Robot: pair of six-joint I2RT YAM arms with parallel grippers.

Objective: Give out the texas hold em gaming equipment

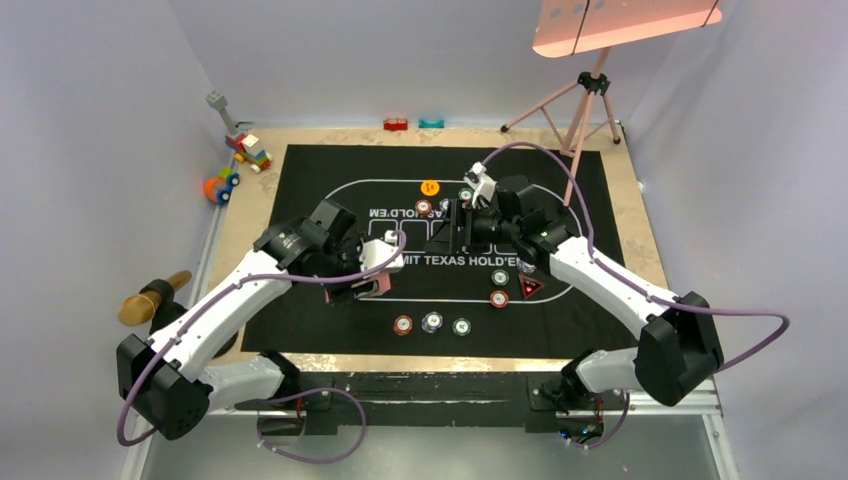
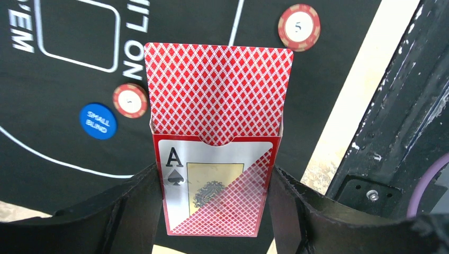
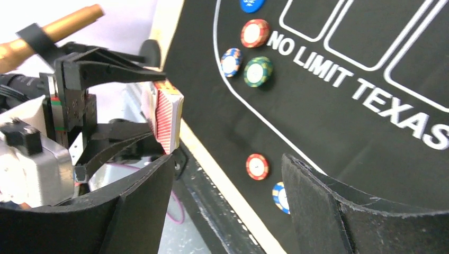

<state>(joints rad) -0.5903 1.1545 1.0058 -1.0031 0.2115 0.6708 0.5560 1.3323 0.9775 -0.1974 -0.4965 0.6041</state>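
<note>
- Holding the card box (image 2: 222,211) in my left gripper (image 2: 214,182): its fingers are closed partway onto the box's two sides. The red-backed cards (image 2: 218,87) stick out of the open top.
- The box hangs in the air over the left half of the black mat (image 1: 330,170), not touching it.
- My right gripper (image 3: 226,159) sits over the middle of the mat, jaws spread wide with nothing between them. It faces the box but is well apart from it.
- Three chips (image 1: 432,323) already lie in a row along the mat's near edge. More sit by the triangle marker (image 1: 529,288) toward the right edge. So I judge the step in hand is dealing cards.
- Next I'd bring the right fingers onto the protruding card edge and pinch only the outermost card. Then I'd draw it straight out along the box while the left grip holds firm.
</note>
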